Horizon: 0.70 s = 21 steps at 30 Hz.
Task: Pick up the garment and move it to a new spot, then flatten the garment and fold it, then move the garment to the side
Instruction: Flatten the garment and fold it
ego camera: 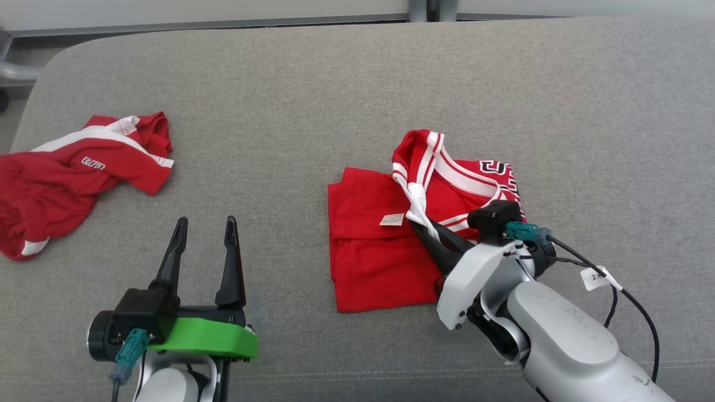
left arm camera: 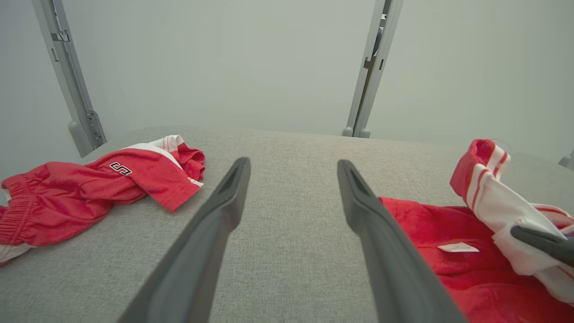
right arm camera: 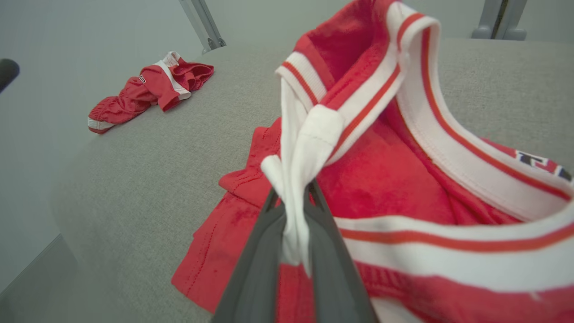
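The garment [ego camera: 380, 251] is a red jersey with white and red striped trim, lying partly folded on the grey cushion right of centre. My right gripper [ego camera: 420, 222] is shut on a white strap of its trim [right arm camera: 293, 188] and lifts that edge off the pile. The same garment [left arm camera: 453, 229] lies at the right in the left wrist view, with a white label on it. My left gripper [ego camera: 204, 226] hovers open over bare cushion to the garment's left, nothing between its fingers [left arm camera: 224, 197].
Red shorts [ego camera: 67, 178] with white trim lie crumpled at the far left of the grey cushioned surface [ego camera: 313, 100]. Metal frame posts [left arm camera: 372, 67] stand behind the cushion's far edge. Bare cushion stretches between the two red pieces.
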{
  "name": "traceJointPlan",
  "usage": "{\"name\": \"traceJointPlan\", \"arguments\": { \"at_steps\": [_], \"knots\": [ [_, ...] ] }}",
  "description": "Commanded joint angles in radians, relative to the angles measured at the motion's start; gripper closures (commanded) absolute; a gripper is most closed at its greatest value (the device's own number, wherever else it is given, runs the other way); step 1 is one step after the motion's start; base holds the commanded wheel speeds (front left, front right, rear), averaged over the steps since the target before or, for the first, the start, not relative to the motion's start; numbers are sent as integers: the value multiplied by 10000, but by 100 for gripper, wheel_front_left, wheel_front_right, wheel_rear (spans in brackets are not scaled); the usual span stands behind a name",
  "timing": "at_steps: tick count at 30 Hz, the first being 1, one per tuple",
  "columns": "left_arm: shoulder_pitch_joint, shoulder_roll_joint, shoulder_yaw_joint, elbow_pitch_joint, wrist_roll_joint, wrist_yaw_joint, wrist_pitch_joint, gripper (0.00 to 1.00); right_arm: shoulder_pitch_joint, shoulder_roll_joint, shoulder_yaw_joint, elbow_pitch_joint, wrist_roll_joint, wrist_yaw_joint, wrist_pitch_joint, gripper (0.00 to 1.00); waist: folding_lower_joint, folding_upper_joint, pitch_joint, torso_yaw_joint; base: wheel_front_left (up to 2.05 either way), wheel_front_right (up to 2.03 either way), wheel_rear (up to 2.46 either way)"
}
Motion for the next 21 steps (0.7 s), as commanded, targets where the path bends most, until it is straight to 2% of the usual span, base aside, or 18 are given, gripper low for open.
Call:
{"name": "traceJointPlan", "arguments": {
  "at_steps": [1,11,13,21],
  "knots": [
    [-120,-48,-7,50,16,-39,-29,0,-41,95,-10,108,-56,-1,51,100,0,0,59,262,0,0,0],
    [-189,-286,142,113,184,-175,-29,0,-414,877,270,1273,280,-1,11,100,0,0,211,747,0,0,0],
    [-213,-311,185,130,214,-208,-29,0,-501,959,335,1559,296,-1,-20,0,0,0,243,761,0,0,0],
    [-272,-425,324,262,335,-310,-29,0,-601,1251,1175,1160,1169,-1,-613,0,0,0,272,693,0,0,0]
  ]
}}
